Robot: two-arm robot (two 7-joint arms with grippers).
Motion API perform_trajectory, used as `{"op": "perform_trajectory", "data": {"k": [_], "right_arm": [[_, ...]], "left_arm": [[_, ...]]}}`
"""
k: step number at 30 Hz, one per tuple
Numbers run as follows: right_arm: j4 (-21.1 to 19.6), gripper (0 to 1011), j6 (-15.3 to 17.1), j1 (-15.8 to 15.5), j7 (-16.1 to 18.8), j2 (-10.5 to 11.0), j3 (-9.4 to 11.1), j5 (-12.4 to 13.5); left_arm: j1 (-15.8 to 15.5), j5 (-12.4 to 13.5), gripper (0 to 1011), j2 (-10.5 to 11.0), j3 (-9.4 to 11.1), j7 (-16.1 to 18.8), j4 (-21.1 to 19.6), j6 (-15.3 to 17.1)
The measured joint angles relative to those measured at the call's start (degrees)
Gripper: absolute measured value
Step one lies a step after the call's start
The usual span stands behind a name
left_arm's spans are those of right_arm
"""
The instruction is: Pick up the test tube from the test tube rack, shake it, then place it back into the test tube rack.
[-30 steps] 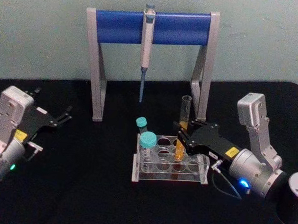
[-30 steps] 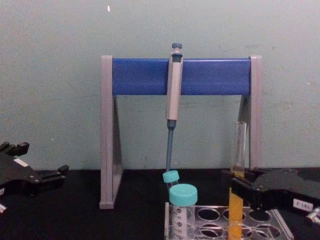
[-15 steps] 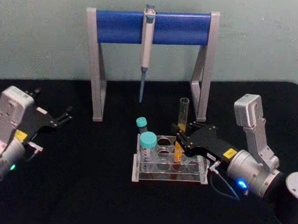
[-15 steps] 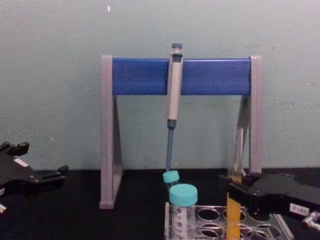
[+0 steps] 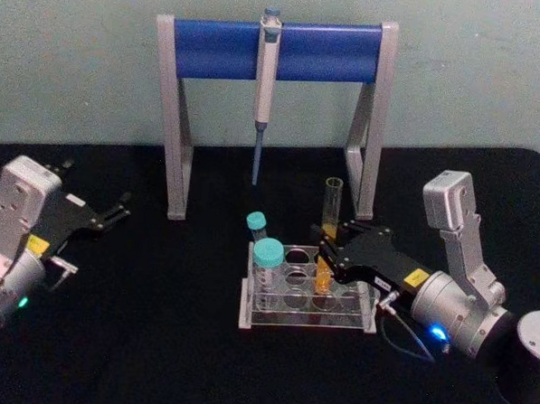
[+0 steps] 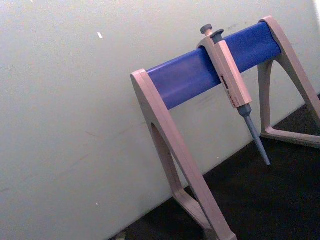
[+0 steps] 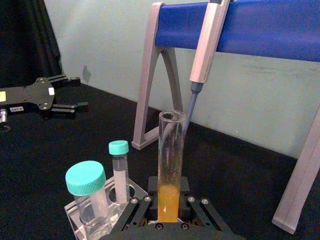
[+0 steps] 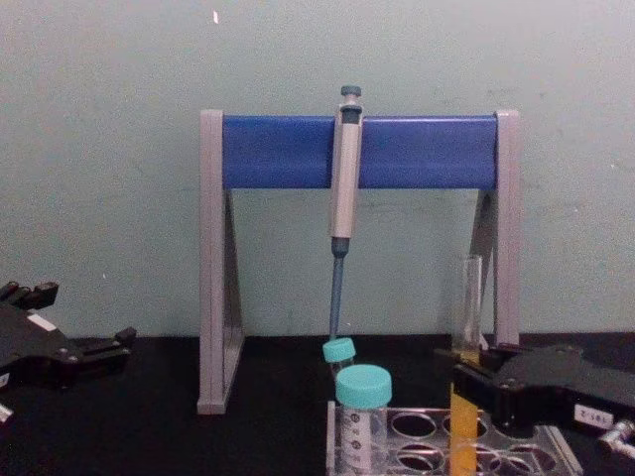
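The test tube is a slim clear glass tube with orange-yellow liquid in its lower part. It stands upright, its bottom down in a back hole of the clear test tube rack. My right gripper is shut on the tube just above the rack's top plate. In the right wrist view the test tube rises straight between the black fingers. In the chest view the test tube and the right gripper are above the rack. My left gripper rests open at the far left.
Two teal-capped tubes stand in the rack's left end. Behind it is the blue-and-grey pipette stand with a grey pipette hanging from it. A dark cylinder sits at the right edge.
My right gripper has come down a little with the test tube, sinking its bottom deeper into the rack. The left arm has stayed put.
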Motion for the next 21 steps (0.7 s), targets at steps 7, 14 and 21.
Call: {"op": "perform_trajectory", "data": {"k": [7,14,21], "right_arm": [[-0.02,396,-0.03,-0.02,0.03,0.03,0.03,0.00],[-0.05,619,-0.06,-0.02,0.06,0.03,0.06,0.00],[-0.07,835,-0.09,-0.02,0.09,0.03,0.06,0.02]], "left_arm": [[0.00,0.00,1001,0.00,0.00,0.00,0.00,0.00],[0.00,0.00,1001,0.00,0.00,0.00,0.00,0.00],[0.00,0.00,1001,0.00,0.00,0.00,0.00,0.00]]}}
